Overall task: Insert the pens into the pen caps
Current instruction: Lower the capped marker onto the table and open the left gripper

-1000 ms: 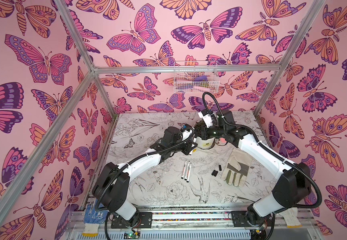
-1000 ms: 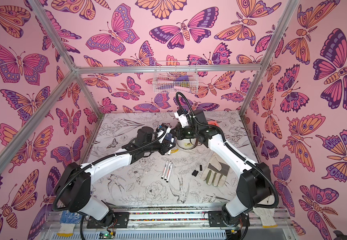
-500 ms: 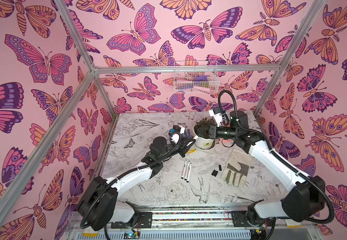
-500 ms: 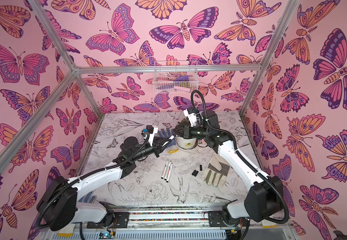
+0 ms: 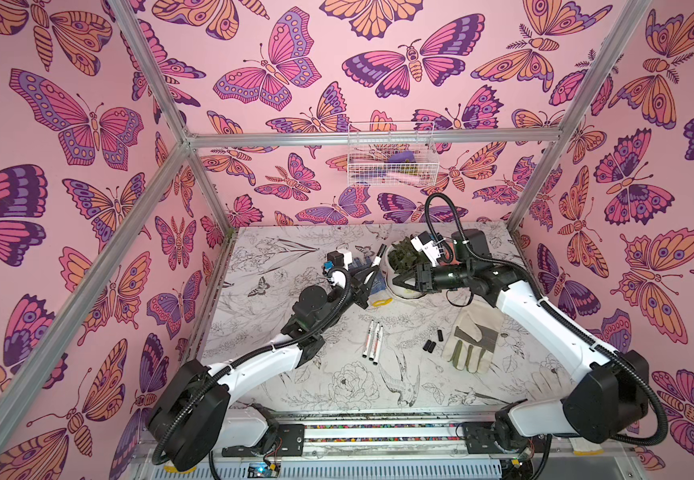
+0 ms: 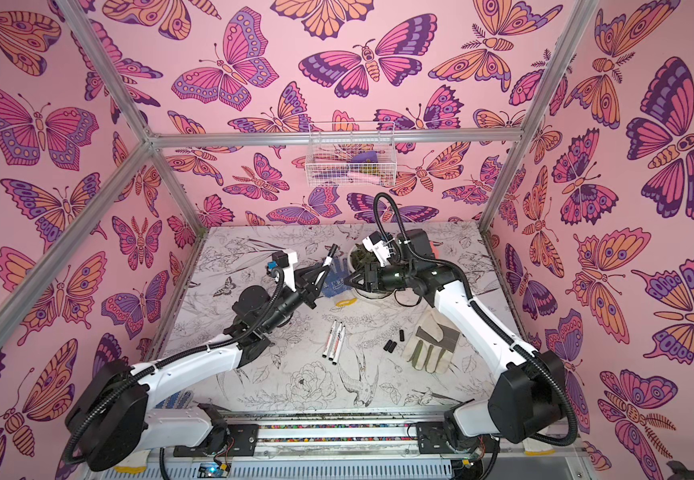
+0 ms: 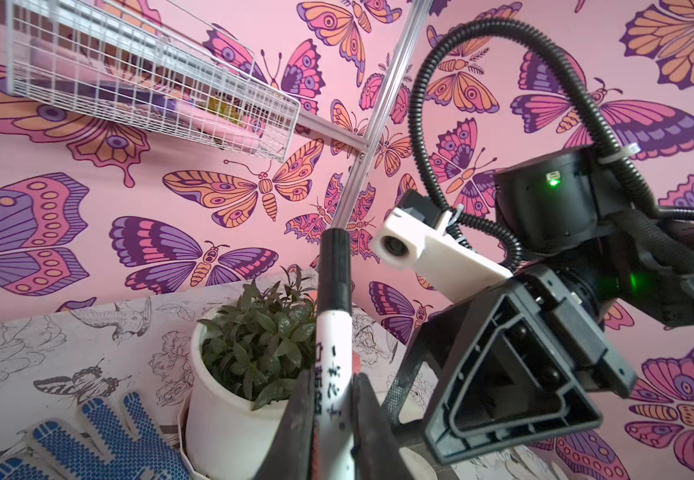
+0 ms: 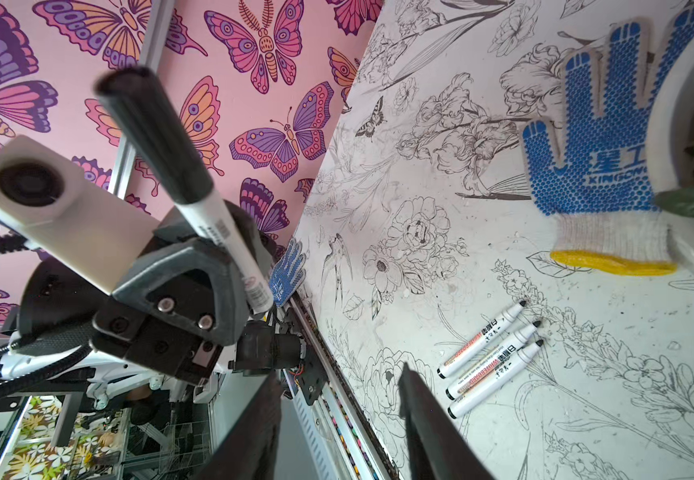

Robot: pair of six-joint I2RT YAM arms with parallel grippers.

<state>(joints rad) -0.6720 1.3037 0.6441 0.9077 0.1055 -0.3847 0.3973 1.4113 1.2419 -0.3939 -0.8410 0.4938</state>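
Left pincer: I have it clamped on one whiteboard marker, black cap seated, raised at 12 o'clock of the table's middle. At its 3 o'clock my right pincer gapes, empty. One of four looks done. Three bare markers lie mid-table, with three loose caps at their 3 o'clock, apart.

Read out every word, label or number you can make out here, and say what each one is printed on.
"XINGON", its end hidden, under two Chinese characters: on the blue-dotted knit glove.
"WHITEBOARD", in red: on the uncapped white marker pens lying on the table; their other print is too small to read.
Dark characters and a barcode on the capped white marker pen in the left gripper: not readable.
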